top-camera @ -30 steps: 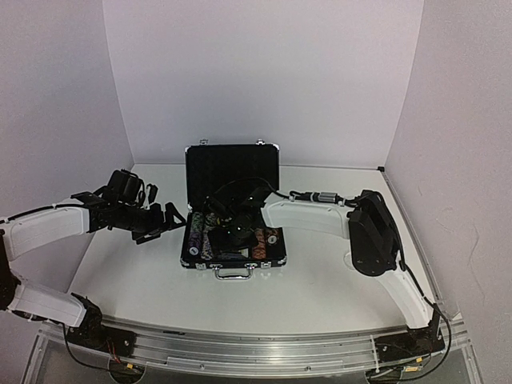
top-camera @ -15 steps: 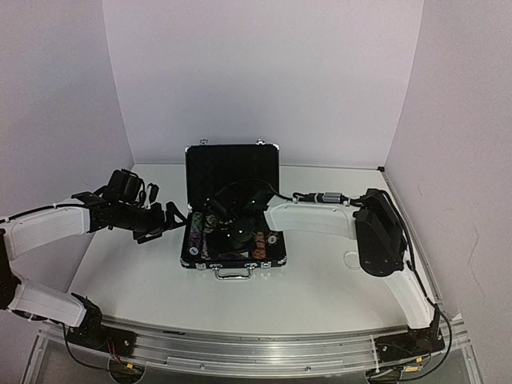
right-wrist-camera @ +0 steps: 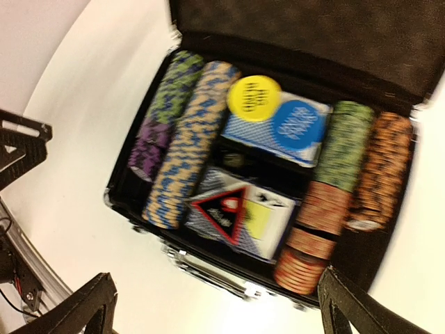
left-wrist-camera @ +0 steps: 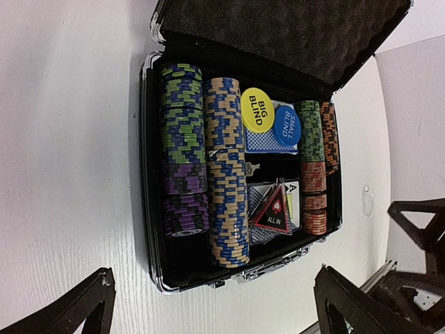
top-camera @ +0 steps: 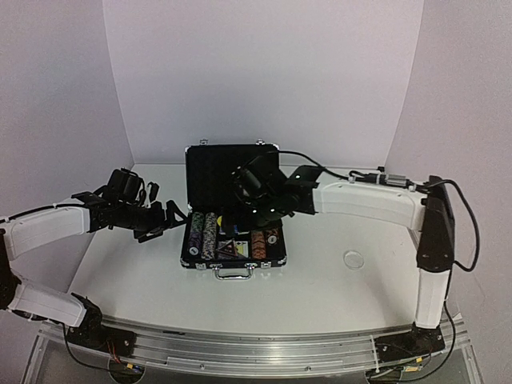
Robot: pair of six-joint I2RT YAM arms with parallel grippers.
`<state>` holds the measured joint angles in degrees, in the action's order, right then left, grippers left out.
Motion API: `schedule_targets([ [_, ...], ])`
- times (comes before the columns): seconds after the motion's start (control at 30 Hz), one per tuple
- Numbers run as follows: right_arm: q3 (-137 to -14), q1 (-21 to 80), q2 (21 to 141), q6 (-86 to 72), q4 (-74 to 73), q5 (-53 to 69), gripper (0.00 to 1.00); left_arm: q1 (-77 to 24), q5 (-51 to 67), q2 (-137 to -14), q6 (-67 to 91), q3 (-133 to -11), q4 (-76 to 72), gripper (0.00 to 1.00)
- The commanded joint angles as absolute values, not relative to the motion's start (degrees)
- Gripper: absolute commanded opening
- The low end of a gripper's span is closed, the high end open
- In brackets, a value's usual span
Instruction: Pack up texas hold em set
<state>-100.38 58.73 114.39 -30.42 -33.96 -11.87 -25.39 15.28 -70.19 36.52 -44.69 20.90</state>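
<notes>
At centre frame the briefcase point(top-camera: 210, 170) sits open, filled; 1 clear disc point(top-camera: 350, 258) lies lower right on the surface point(top-camera: 144, 272); right gripper point(right-wrist-camera: 215, 275), spread empty above, should fetch it first; left gripper point(left-wrist-camera: 215, 270) also released.

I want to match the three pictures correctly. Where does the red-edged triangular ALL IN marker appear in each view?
Top external: the triangular marker is small, in the near middle of the open briefcase.
Left wrist: it is lower right of the picture's centre.
Right wrist: it is at the centre, slightly low.
Shared landmark: the foam-lined lid stands above the marker in every view.
</notes>
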Motion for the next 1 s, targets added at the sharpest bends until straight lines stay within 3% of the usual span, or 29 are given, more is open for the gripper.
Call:
schedule_targets([
  [0.0,-88.42,51.1,102.46,-32.54,-34.61,-15.08,0.98,-25.09,14.77,-69.41,37.47,-47.36,19.18,1.0],
  [0.2,-68.77,38.13,88.15,-35.64,-35.32,-14.46,0.98,-25.05,13.27,-69.0,38.61,-47.15,19.07,1.0],
  [0.37,-59.49,28.73,84.23,-35.47,-36.26,-13.1,0.98,-25.05,12.03,-68.98,39.72,-46.82,19.07,1.0],
  [0.6,-56.98,21.84,90.26,-32.49,-36.24,-8.43,0.98,-25.05,11.6,-68.86,41.21,-45.88,18.18,1.0],
  [0.97,-58.21,20.88,99.69,-31.68,-35.76,-7.59,0.97,-25.05,11.58,-69.26,42.07,-45.18,17.64,1.0],
])
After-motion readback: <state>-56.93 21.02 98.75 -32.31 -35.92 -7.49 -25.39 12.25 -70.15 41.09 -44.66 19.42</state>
